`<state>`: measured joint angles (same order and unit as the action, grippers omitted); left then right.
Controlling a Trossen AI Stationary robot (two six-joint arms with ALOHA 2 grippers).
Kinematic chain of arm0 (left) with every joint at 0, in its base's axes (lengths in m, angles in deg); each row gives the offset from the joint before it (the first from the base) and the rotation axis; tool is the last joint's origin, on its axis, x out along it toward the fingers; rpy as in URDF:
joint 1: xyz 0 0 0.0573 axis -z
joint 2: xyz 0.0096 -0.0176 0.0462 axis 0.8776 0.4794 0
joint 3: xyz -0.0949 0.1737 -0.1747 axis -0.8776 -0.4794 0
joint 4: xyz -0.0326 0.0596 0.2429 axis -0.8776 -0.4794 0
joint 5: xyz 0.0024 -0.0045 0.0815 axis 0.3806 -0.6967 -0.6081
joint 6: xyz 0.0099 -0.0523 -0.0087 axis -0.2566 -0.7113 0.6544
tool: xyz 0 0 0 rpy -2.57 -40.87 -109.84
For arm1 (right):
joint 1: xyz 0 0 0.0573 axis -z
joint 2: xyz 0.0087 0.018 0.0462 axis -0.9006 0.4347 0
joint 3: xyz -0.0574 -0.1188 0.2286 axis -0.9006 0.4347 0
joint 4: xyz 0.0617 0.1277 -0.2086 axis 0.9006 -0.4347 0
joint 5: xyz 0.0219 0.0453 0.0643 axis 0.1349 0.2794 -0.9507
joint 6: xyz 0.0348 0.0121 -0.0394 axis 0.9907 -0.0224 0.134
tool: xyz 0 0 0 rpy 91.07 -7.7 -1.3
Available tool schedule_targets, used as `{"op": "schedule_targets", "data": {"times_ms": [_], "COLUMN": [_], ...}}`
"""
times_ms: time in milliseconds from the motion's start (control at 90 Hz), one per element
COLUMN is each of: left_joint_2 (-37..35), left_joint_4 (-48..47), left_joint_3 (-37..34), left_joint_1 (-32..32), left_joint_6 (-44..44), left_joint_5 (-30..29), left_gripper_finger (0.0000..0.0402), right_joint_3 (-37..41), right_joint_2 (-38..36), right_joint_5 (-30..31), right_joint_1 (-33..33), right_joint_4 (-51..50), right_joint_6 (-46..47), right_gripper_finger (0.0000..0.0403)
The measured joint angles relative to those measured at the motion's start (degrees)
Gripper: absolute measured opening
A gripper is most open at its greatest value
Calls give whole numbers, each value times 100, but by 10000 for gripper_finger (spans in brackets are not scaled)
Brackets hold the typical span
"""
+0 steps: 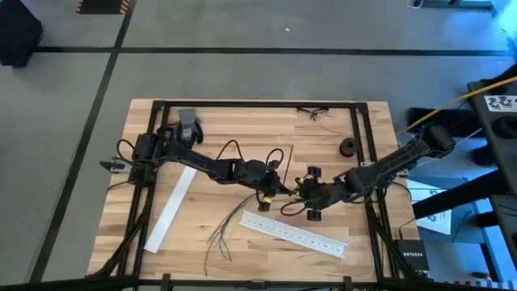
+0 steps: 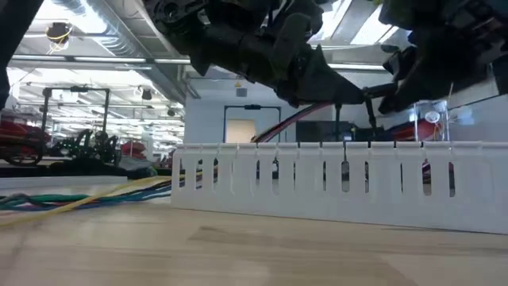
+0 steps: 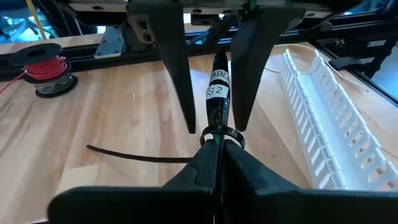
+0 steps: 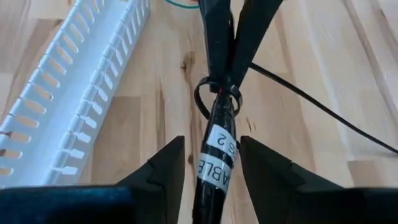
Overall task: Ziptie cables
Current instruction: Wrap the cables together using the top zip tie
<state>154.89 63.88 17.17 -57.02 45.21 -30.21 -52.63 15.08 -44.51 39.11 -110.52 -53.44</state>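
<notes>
The main risk, as I judge it, is the loose black ziptie loop sliding off the bundle of thin dark cables if either arm tugs. The left gripper pinches the bundle at the loop; the right gripper straddles its white-labelled end, fingers narrowly parted. The bundle hangs above table centre, its long axis running from 8 to 2 o'clock in the high view, splayed ends toward 8.

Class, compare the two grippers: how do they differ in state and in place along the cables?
The left gripper is shut on the cables at the black loop; the right gripper is open. The left pinches; the right's fingers straddle the labelled stretch. Both meet mid-table, facing each other.
</notes>
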Motion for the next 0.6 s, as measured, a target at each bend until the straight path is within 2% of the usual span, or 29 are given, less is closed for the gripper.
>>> {"op": "schedule_targets", "data": {"times_ms": [267, 389, 478, 600], "left_joint_2": [0, 0, -32, -328], "left_joint_4": [-5, -2, -55, -658], "left_joint_3": [0, 0, 0, 0], "left_joint_1": [2, 6, -20, -48], "left_joint_6": [-8, -164, -283, -328], "left_joint_5": [3, 7, 2, -7], "left_gripper_finger": [7, 23, 50, 94], "right_joint_3": [0, 0, 0, -4], "right_joint_2": [0, 0, 0, 0], "right_joint_5": [1, 0, 57, 150], "right_joint_1": [2, 2, 2, 2], "right_joint_4": [32, 8, 27, 39], "right_joint_6": [127, 264, 343, 493], "right_gripper_finger": [61, 17, 17, 22]}}
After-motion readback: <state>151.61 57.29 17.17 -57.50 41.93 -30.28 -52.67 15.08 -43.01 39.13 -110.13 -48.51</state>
